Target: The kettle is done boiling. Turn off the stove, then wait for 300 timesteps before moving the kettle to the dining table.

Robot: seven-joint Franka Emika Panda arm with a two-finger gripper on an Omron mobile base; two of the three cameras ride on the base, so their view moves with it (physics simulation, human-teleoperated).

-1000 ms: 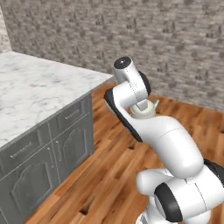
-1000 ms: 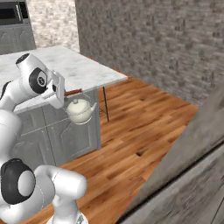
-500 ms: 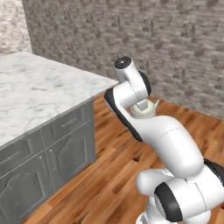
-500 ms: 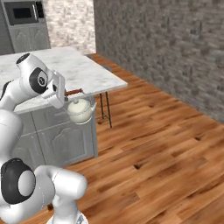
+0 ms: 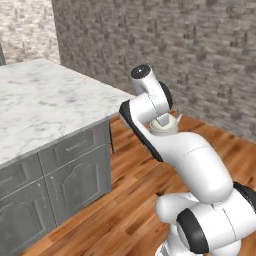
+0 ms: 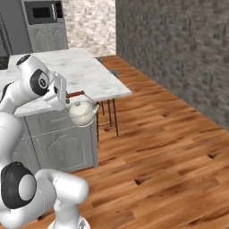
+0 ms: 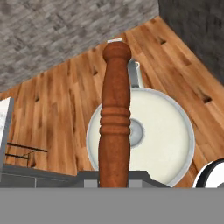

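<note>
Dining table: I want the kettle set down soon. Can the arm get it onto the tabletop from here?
Probably yes: the gripper carries the kettle beside the dining table edge, near top level; a slight lift looks needed.

Our arm (image 6: 27, 96) rises from the base, folds at the elbow and reaches forward, with the gripper pointing down and the wrist above the height of the worktop (image 6: 96, 78) edge. Our fingers (image 6: 67, 99) are closed tight on the reddish-brown handle (image 7: 114, 118) of the kettle (image 6: 82, 113), which hangs below the hand, clear of the worktop and just off its near corner.
</note>
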